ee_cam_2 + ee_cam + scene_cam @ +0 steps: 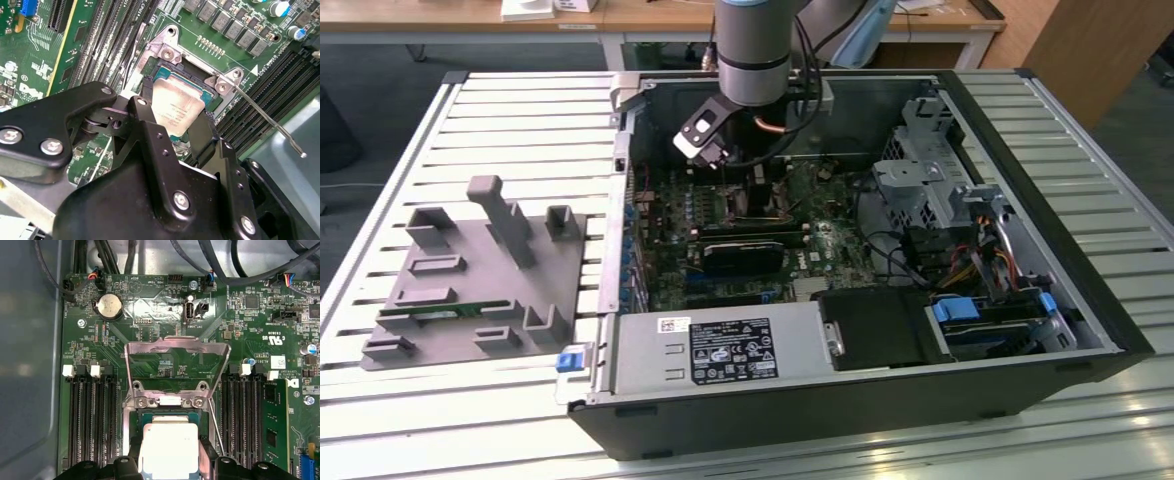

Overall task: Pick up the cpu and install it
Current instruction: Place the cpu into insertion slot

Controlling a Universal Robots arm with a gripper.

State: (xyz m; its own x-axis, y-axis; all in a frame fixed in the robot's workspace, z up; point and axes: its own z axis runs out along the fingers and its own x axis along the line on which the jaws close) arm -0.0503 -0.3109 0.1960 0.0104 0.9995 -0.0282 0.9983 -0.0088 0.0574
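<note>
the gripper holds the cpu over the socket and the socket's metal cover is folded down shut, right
Not quite. The gripper does hold the cpu over the socket, but the metal cover is not shut. It stands flipped up and open, as the first wrist view shows.

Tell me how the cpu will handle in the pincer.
The cpu is a thin flat metal-topped plate, so probably stiff and light. Held by its edges in the pincer, its smooth sides might slip. Flat, it likely won't roll.
</note>
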